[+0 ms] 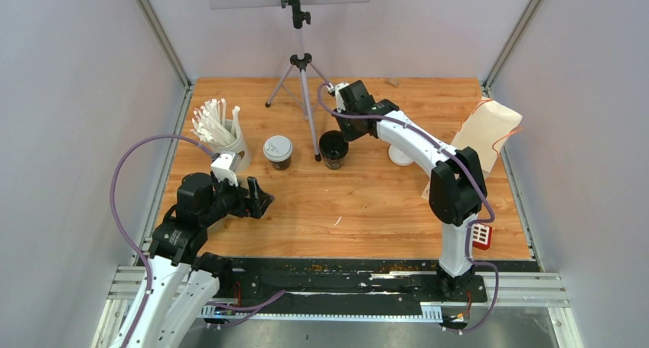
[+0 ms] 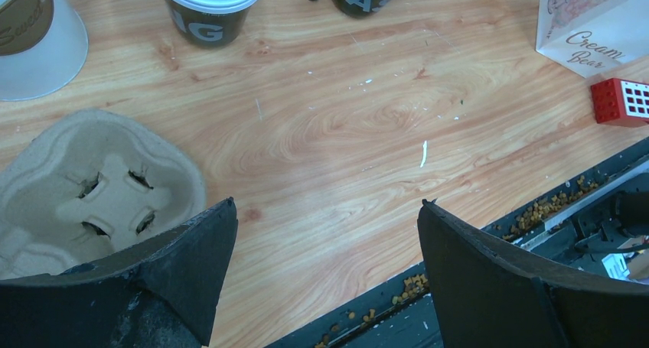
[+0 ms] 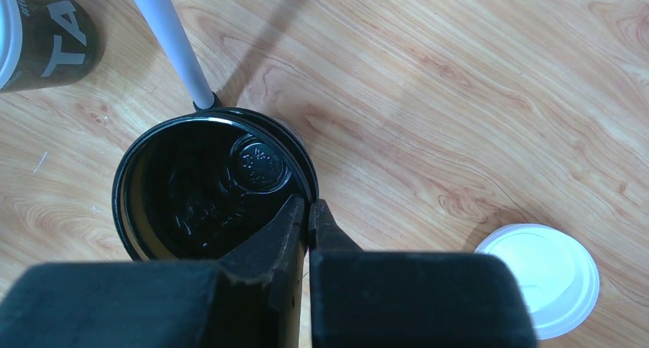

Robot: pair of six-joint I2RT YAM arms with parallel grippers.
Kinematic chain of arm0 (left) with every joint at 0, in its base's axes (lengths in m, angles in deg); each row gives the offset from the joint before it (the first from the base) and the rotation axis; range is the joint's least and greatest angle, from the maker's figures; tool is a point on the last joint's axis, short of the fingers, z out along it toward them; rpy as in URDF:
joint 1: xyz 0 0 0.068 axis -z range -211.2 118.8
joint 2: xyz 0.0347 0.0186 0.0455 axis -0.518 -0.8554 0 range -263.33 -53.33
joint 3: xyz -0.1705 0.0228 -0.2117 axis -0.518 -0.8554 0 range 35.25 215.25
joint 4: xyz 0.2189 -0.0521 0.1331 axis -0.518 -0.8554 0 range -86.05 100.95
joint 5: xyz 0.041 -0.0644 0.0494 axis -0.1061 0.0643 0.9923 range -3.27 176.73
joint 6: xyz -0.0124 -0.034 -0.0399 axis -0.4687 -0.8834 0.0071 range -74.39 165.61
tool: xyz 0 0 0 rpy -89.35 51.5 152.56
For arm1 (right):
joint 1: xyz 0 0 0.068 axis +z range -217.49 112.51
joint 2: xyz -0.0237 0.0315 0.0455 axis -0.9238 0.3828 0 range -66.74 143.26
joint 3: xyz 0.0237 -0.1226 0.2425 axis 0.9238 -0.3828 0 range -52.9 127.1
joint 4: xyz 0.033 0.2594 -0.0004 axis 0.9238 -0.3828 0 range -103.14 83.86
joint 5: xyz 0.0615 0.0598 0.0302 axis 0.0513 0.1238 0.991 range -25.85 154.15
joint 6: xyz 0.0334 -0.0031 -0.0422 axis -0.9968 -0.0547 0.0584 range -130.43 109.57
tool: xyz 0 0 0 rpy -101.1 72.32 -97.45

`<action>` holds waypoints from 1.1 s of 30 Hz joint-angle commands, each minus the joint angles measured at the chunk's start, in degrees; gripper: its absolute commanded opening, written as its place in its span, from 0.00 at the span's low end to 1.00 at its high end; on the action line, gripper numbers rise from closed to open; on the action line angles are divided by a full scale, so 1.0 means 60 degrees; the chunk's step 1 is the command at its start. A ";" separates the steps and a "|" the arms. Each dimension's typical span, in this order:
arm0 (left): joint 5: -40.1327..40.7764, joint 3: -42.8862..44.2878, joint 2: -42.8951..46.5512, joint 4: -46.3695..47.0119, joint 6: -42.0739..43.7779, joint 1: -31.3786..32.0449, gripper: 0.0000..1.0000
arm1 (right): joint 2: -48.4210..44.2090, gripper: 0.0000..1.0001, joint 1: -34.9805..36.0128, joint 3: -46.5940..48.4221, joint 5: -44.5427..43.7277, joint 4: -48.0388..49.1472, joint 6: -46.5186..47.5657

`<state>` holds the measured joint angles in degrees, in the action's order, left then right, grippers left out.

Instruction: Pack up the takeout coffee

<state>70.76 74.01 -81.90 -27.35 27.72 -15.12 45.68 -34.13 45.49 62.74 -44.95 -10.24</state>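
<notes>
The right gripper (image 3: 310,207) has its jaws pressed together on the rim of the open cup (image 3: 199,187), one finger inside and one outside, so it is pinching the cup's edge. This black cup has no lid on. It stands on the table right under the jaws, and a tripod leg (image 3: 172,50) comes down just past its far side. The loose lid (image 3: 539,279) lies flat on the wood off to one side of the jaws, near the cup but not touching it. On the other side, a bit away, stands the lidded cup (image 1: 278,152), and its white top is on. The left gripper (image 2: 325,206) has its jaws spread wide with nothing between them, only bare wood. The carrier tray (image 2: 84,195) sits just beside its left finger, and its holes look empty. Farther out are the straw cup (image 1: 229,145) and the paper bag (image 1: 486,130). So I think the job is only partly done: one cup has its lid, but the other needs its lid put on, and then both cups have to go into the tray.
</notes>
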 commanded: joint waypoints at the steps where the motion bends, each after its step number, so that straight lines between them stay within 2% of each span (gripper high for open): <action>1: -0.0093 0.0059 0.0017 0.0319 0.0008 -0.0043 0.94 | -0.0424 0.01 -0.0058 0.0569 0.0088 0.0234 0.0189; 5: -0.0120 0.0045 0.0003 0.0331 0.0012 -0.0044 0.94 | -0.0650 0.01 -0.0061 0.0682 0.0440 0.0254 0.0065; 9: -0.0115 0.0032 0.0002 0.0360 0.0001 -0.0043 0.94 | -0.0666 0.17 -0.0080 0.0668 0.0680 0.0326 0.0062; 10: -0.0118 0.0040 0.0008 0.0361 -0.0006 -0.0043 0.94 | -0.0605 0.12 -0.0078 0.0680 0.0714 0.0271 0.0120; 11: -0.0118 0.0041 0.0014 0.0349 -0.0007 -0.0043 0.94 | -0.0535 0.02 -0.0077 0.0702 0.0891 0.0200 0.0197; 17: -0.0093 0.0033 0.0054 0.0337 -0.0014 -0.0043 0.94 | -0.0442 0.00 -0.0119 0.0692 0.1203 0.0173 0.0163; 18: -0.0113 0.0029 0.0047 0.0344 -0.0008 -0.0043 0.94 | -0.0448 0.02 -0.0123 0.0694 0.1090 0.0195 0.0169; 21: -0.0122 0.0037 0.0004 0.0357 -0.0007 -0.0043 0.94 | -0.0346 0.20 -0.0125 0.0914 0.0675 0.0016 0.0427; 22: -0.0135 0.0033 -0.0003 0.0363 -0.0007 -0.0043 0.94 | -0.0268 0.23 -0.0117 0.1020 0.0570 -0.0079 0.0605; 33: -0.0124 0.0025 0.0003 0.0374 -0.0021 -0.0043 0.94 | 0.0757 0.35 -0.0112 0.1830 0.0629 -0.0893 0.1323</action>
<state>70.69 73.99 -81.90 -27.29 27.70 -15.12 48.33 -34.59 54.08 67.02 -48.79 -4.60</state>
